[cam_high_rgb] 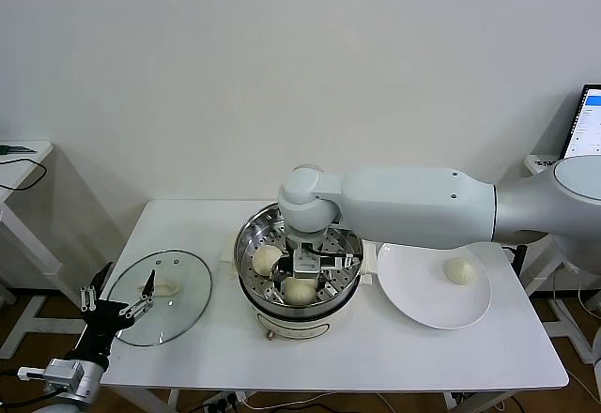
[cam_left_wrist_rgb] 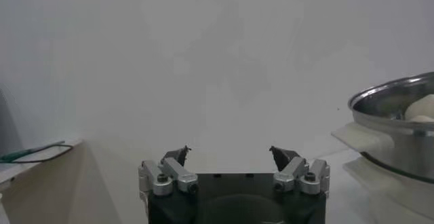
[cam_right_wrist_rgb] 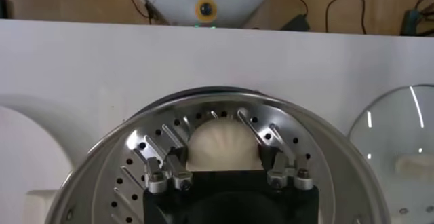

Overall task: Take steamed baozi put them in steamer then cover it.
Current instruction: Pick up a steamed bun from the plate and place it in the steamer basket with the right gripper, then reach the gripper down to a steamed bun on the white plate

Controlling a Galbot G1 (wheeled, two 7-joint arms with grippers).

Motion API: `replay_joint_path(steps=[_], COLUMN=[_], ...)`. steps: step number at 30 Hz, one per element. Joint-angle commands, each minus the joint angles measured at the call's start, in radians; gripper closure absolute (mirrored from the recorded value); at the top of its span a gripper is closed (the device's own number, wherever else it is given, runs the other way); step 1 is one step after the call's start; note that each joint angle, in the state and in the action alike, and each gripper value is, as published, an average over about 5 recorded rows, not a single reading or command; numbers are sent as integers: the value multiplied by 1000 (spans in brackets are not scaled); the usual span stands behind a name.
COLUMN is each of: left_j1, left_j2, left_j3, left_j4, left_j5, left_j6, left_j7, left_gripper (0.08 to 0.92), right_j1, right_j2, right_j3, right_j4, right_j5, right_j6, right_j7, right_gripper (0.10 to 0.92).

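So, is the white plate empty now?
No, one baozi lies on the plate, right of the steamer.

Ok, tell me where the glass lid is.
In the head view the glass lid lies flat on the table's left side, beside the steamer.

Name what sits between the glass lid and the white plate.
The steamer, holding two baozi, with the right gripper inside it. The head view shows this.
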Motion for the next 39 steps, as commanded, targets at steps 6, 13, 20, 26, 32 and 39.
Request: replay_joint_path(steps=[6,13,20,26,32,39], left_j1=[3,7,12,13,11,10], left_j2=[-2,1,5,4,2,0], left_j3=[6,10,29,40,51,54], left_j4=[-7,-19,-31,-39,-39,-33], left_j5=[0,2,4,5,6,7], left_j6=[0,0,1,2,3,3], left_j7=[-1,-1,-3,-6,-10,-11], left_gripper=[177,177,177,177,177,177], right_j1=[160,280,140,-83,-288,-383], right_j2=[-166,-439,-620,-680,-661,-584], right_j3=[38,9,47,159,340,425], right_j4=[22,35,-107,-229,-366,-489], right_j5=[152,340,339,245,109,-4], right_j6=[-44,-276,-412,-512,-542,-505], right_j7=[-25,-161,-214,-172,-111,-24], right_gripper=[203,203,203,203,203,203])
